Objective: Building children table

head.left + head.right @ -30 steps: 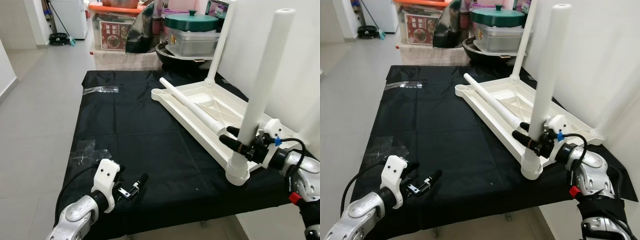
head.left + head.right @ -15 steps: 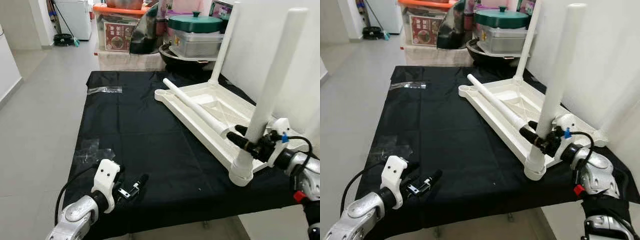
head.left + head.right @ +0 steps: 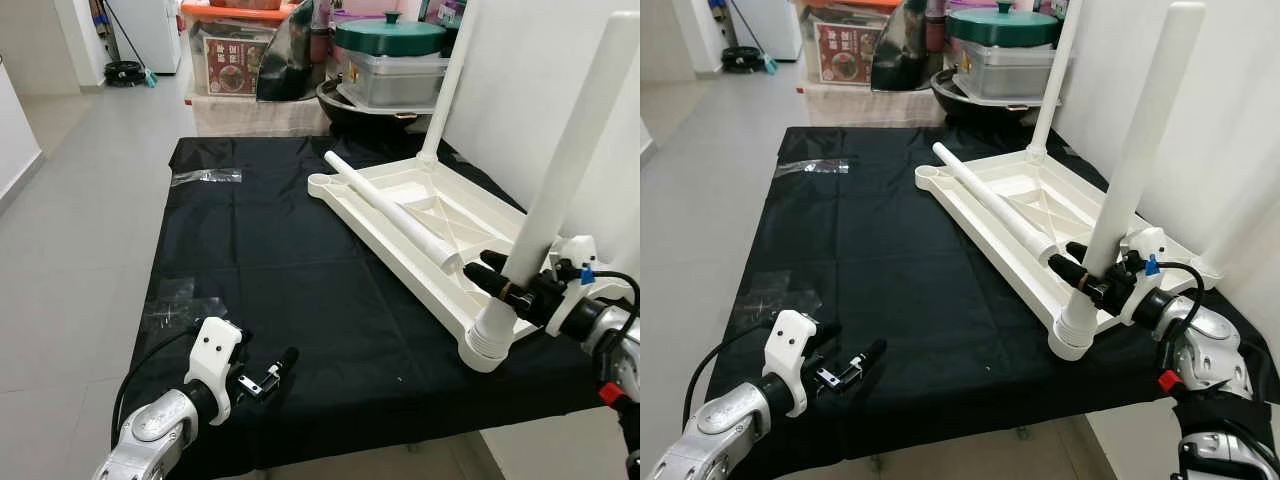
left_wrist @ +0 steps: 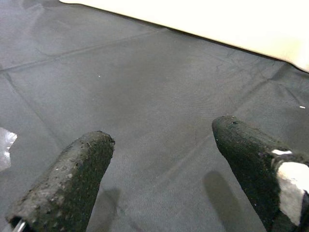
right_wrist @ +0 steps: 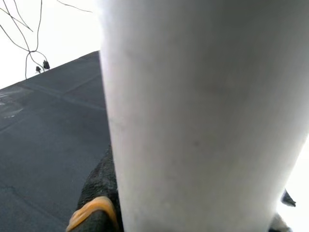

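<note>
**Right gripper clamped on upright leg, left gripper idle at near edge**

Children's table top (image 3: 430, 215) lies upside down on the black cloth (image 3: 270, 270), along the cloth's right side, running from mid-cloth toward the near right corner. Near leg (image 3: 560, 190) stands upright in the socket at the top's near corner, close to the cloth's near right corner. Right gripper (image 3: 505, 290) pinches that leg low down, just above the socket, one black finger either side of it. Right wrist view: white leg (image 5: 193, 121) pressed against a finger (image 5: 99, 193).

Second leg (image 3: 450, 75) stands upright at the top's far right corner. A loose leg (image 3: 390, 208) lies along the underside of the top.

Left gripper (image 3: 265, 375) sits low over the cloth near its near left edge, fingers (image 4: 72, 179) spread, holding nothing.

Clear plastic bag (image 3: 205, 177) at the far left of the cloth, another plastic wrapper (image 3: 180, 305) near the left edge.
</note>
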Tool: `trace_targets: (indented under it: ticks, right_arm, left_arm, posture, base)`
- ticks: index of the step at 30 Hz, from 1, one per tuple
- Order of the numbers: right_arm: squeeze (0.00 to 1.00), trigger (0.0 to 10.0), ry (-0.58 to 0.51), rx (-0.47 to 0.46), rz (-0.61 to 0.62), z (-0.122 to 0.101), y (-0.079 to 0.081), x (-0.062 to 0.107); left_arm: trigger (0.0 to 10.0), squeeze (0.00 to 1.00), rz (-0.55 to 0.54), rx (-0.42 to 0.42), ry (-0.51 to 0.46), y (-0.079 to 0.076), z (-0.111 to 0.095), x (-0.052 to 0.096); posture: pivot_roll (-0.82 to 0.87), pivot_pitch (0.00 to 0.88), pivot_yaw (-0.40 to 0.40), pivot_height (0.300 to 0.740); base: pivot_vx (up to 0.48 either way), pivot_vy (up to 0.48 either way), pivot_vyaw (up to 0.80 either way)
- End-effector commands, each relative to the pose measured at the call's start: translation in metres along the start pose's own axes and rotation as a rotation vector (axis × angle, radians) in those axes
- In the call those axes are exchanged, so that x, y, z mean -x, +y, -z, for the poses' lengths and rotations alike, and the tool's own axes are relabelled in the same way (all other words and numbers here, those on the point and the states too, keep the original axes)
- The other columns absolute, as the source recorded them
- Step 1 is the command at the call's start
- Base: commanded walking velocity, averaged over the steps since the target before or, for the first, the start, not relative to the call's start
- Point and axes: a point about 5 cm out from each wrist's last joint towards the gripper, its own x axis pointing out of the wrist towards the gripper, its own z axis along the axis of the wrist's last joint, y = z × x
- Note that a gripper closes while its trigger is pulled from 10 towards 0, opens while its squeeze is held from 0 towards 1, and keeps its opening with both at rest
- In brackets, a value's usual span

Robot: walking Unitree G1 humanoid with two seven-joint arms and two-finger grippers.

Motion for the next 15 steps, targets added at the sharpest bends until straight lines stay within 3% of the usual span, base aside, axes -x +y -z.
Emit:
trace_targets:
  ticks: [1,15]
  right_arm:
    - [0.0,10.0,0.081,-0.003,0.029,0.012,-0.003,0.007]
    - [0.0,10.0,0.038,-0.016,-0.018,0.024,0.022,-0.01]
  left_arm:
    - [10.0,0.0,0.01,-0.004,0.017,-0.001,0.002,-0.001]
    - [10.0,0.0,0.004,-0.005,0.021,0.0,0.003,0.0]
  posture:
    - [0.03,0.0,-0.066,0.74]
    - [0.04,0.0,-0.072,0.74]
  base:
    - [0.0,0.0,0.0]
    - [0.0,0.0,0.0]
